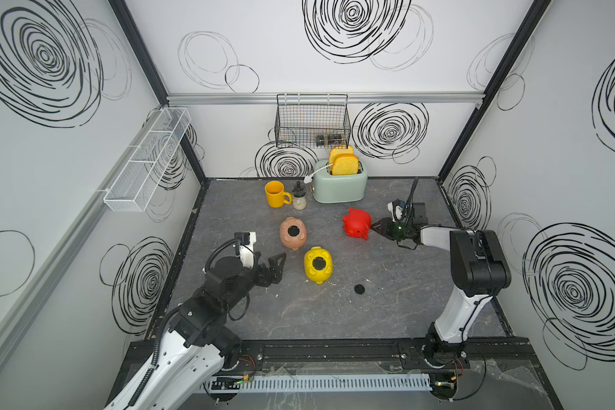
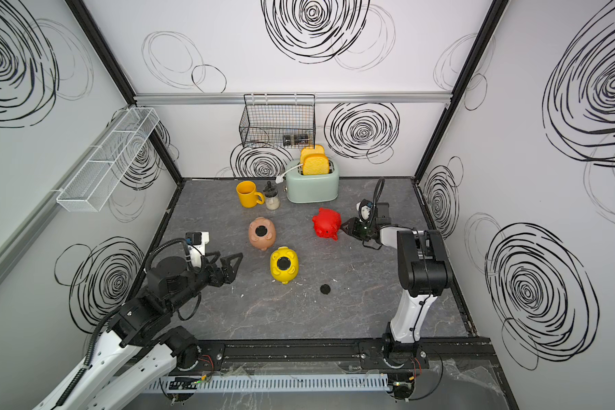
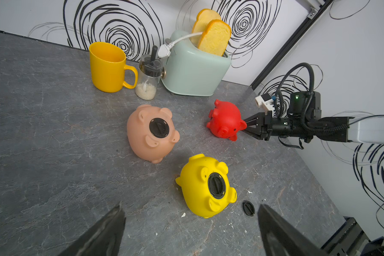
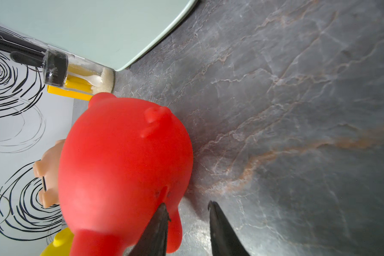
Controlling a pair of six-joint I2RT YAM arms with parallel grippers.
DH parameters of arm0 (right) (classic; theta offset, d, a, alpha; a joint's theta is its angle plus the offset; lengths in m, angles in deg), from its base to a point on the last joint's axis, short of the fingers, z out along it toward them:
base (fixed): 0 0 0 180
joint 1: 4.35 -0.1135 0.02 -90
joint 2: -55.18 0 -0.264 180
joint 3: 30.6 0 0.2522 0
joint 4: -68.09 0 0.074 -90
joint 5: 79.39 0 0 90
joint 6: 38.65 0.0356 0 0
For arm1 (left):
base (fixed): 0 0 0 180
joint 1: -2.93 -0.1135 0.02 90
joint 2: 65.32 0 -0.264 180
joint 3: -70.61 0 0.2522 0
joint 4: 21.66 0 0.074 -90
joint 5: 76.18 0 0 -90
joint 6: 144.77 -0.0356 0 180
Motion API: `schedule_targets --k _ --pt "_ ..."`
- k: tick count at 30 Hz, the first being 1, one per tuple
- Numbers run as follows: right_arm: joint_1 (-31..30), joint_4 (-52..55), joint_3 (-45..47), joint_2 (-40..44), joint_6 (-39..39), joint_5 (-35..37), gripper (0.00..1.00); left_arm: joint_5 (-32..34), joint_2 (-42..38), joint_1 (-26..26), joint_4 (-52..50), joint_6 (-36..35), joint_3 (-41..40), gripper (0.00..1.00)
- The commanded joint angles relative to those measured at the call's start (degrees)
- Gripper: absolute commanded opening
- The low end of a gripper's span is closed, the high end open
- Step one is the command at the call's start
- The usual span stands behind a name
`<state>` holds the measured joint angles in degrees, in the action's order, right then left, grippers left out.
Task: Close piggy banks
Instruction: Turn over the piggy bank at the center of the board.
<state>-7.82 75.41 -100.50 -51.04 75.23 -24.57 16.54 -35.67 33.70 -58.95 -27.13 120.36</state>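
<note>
Since pink pig (image 1: 285, 238) & yellow pig (image 1: 313, 275) are plugged, only red pig (image 1: 356, 222), on its side nr toaster (image 1: 341, 188), is left. At its ear right gripper (image 1: 374, 227) is held parted, unclamped; left gripper (image 1: 279, 268) is spread wide. Pig should be rolled belly-up gently, then loose plug (image 1: 359, 288) fetched.

We are observing pale pink piggy bank (image 1: 293, 233) lying belly-up, belly hole plugged black. Yellow piggy bank (image 1: 318, 265) lying just beside it, belly-up, hole likewise plugged. Red piggy bank (image 1: 356, 223) resting tipped on side, right of both; we are not seeing its belly hole.
</note>
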Motion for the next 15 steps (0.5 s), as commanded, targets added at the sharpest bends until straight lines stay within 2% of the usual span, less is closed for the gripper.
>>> schedule_targets --k 1,15 --pt "0.27 1.08 -1.36 -0.89 -1.11 0.04 0.35 0.02 0.17 0.35 2.00 -0.21 -0.30 0.97" --pt "0.34 2.03 -3.93 -2.97 -1.83 0.78 0.37 0.07 0.18 0.44 2.04 -0.22 -0.28 0.97"
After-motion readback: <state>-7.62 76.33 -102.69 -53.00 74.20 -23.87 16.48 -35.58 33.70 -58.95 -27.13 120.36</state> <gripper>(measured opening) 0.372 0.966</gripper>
